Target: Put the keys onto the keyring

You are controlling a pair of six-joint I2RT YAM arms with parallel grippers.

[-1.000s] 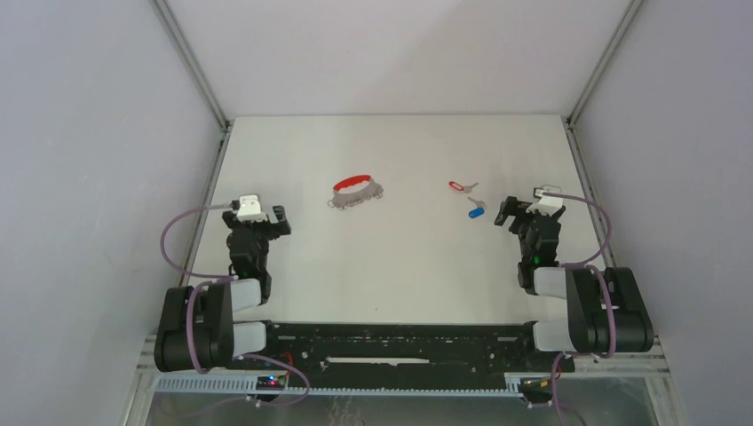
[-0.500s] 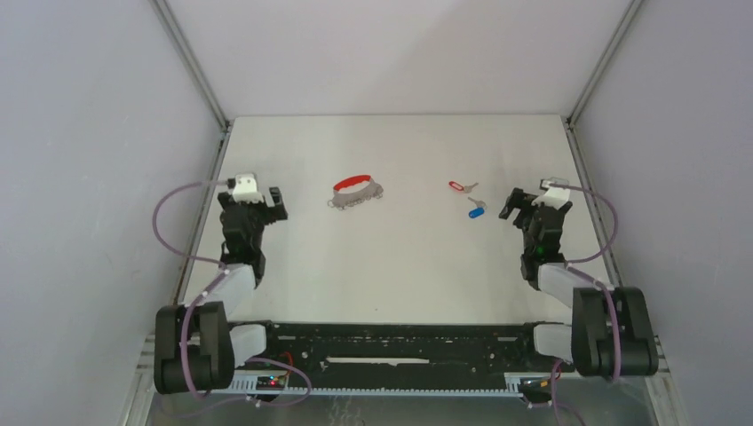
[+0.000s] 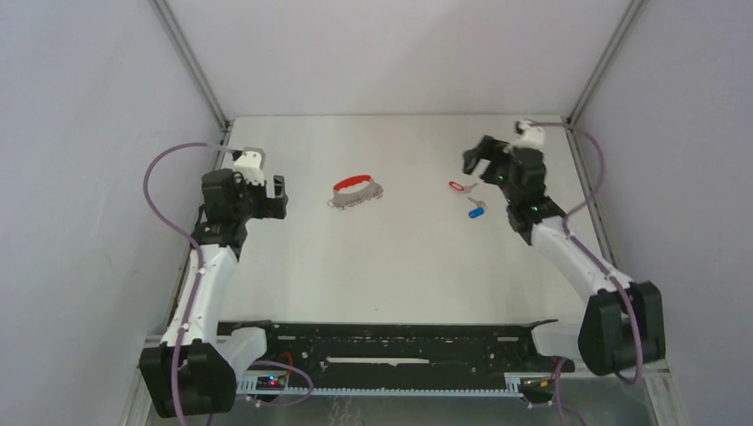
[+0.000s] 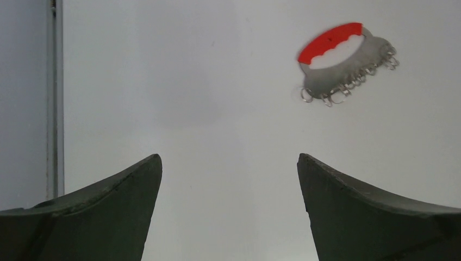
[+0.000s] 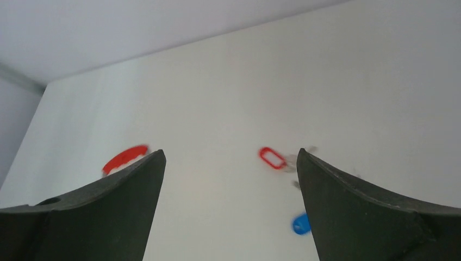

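The white table (image 3: pixel 400 266) spans the floor of the enclosure, with grey walls (image 3: pixel 89 177) on its left, far and right sides; the left arm (image 3: pixel 209 266) reaches up along the left edge, and the right arm (image 3: pixel 568 253) stretches toward the far right corner; the left gripper (image 4: pixel 228 157) hangs with its jaws spread wide and nothing between them, over bare table left of the keyring (image 3: pixel 355 191); the right gripper (image 5: pixel 231 152) is likewise spread and empty, held above the far right part of the table; the keyring lies flat left of centre, its red band on the far side and its silver rings clustered on the near side; the red-tagged key (image 3: pixel 459 186) lies right of centre, well apart from the keyring and just near of the right gripper; the blue-tagged key (image 3: pixel 477 211) lies just beside it, slightly nearer and to the right.
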